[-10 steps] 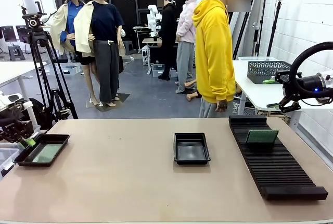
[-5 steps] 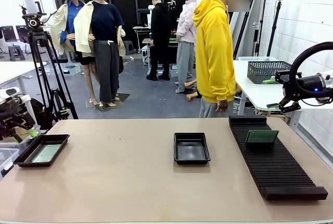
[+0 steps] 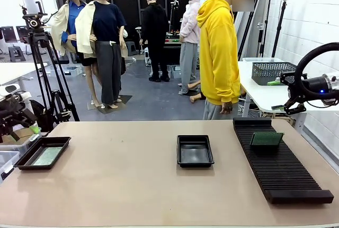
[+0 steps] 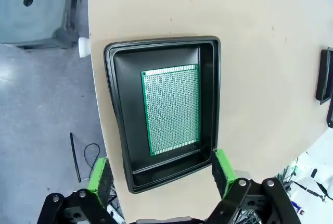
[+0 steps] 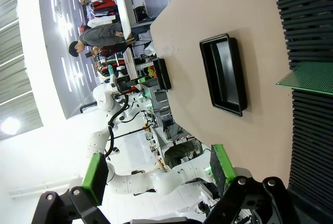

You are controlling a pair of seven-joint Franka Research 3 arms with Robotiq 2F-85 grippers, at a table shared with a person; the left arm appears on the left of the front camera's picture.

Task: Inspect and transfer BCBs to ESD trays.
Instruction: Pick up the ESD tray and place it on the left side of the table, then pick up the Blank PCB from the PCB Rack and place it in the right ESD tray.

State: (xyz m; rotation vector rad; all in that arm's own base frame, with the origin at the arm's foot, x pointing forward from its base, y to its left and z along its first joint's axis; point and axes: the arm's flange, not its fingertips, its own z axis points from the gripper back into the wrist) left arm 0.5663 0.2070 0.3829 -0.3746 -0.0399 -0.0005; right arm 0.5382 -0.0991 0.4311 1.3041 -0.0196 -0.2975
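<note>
One black ESD tray (image 3: 27, 159) lies at the table's left edge with a green BCB (image 3: 46, 156) flat on its floor. My left gripper (image 3: 26, 124) hangs up and left of it, open. From the left wrist, this tray (image 4: 118, 130) and its board (image 4: 171, 108) lie below the open left gripper (image 4: 161, 174), which is empty. A second ESD tray (image 3: 195, 150) sits empty at mid-table. Another BCB (image 3: 266, 139) stands in the black slotted rack (image 3: 278, 169) on the right. My right gripper (image 5: 158, 172) is open and empty, looking over the rack (image 5: 307, 26), that board (image 5: 308, 77) and the middle tray (image 5: 223, 73).
A person in a yellow hoodie (image 3: 218, 53) stands at the table's far edge, hands down. My right arm (image 3: 318, 86) is raised off the table's right side. A camera tripod (image 3: 45, 69) stands back left. A grey mesh basket (image 3: 273, 71) sits on a white side table.
My left gripper has opened and pulled up, away from the left tray. The board stays lying in that tray. The right arm has not moved.
</note>
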